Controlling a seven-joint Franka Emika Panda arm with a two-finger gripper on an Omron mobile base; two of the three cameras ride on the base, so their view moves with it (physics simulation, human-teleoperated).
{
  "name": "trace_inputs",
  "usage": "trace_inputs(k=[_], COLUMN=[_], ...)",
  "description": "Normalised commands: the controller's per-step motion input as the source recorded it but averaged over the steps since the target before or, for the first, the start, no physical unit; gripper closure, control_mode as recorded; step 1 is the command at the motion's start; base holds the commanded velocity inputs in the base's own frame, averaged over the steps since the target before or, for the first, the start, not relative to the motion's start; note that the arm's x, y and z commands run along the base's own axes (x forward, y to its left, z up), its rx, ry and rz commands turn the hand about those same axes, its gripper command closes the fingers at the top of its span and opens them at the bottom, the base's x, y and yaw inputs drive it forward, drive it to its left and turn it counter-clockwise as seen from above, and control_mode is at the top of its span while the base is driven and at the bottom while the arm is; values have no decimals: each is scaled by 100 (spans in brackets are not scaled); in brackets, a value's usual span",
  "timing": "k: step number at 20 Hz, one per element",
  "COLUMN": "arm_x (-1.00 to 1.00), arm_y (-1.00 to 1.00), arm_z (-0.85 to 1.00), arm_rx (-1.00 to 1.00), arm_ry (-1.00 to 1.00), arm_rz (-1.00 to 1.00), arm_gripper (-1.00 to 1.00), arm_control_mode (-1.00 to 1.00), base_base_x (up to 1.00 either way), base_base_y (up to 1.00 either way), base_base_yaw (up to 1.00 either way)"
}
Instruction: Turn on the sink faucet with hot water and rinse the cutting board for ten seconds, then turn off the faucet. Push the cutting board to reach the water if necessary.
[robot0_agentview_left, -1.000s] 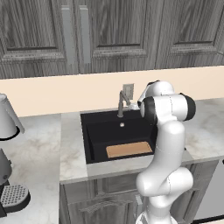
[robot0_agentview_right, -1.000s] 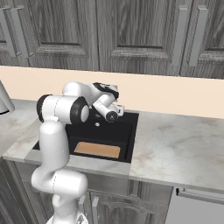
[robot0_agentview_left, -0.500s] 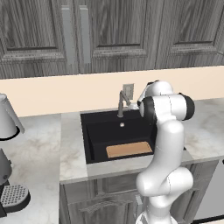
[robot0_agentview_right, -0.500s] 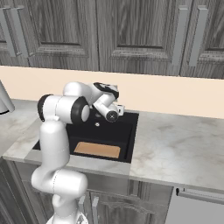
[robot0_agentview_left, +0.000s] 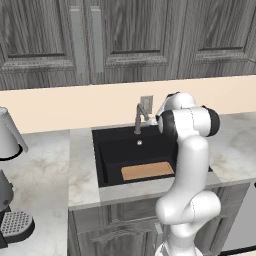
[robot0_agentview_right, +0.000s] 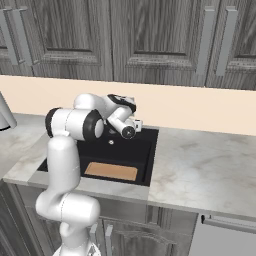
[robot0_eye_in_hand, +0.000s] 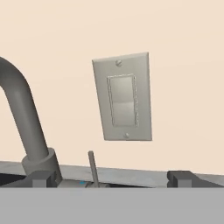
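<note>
The cutting board (robot0_agentview_left: 147, 170) lies flat at the front of the black sink (robot0_agentview_left: 112, 142), well short of the faucet (robot0_agentview_left: 138, 117) at the back rim. The gripper (robot0_eye_in_hand: 111, 179) sits up by the faucet with its fingertips (robot0_eye_in_hand: 43, 179) spread wide, a thin lever (robot0_eye_in_hand: 92, 168) standing between them, apparently untouched. Behind it, a grey switch plate (robot0_eye_in_hand: 123, 97) on the wall.

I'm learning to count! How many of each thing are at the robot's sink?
sink: 1
faucet: 1
cutting board: 1
wall switch plate: 1
gripper: 1
Total: 5
</note>
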Motion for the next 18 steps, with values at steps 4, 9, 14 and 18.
trace_inputs(k=[4,9,14,18], arm_x=[4,8,11,10], arm_y=[7,9,7,1], arm_z=[-6,-6,-8,-7], arm_rx=[0,0,0,0], arm_ry=[0,0,0,0], arm_rz=[0,0,0,0], arm_gripper=[-100,-100,-100,-100], arm_control_mode=[-100,-100,-100,-100], base_base_x=[0,0,0,0], base_base_y=[0,0,0,0], base_base_yaw=[0,0,0,0])
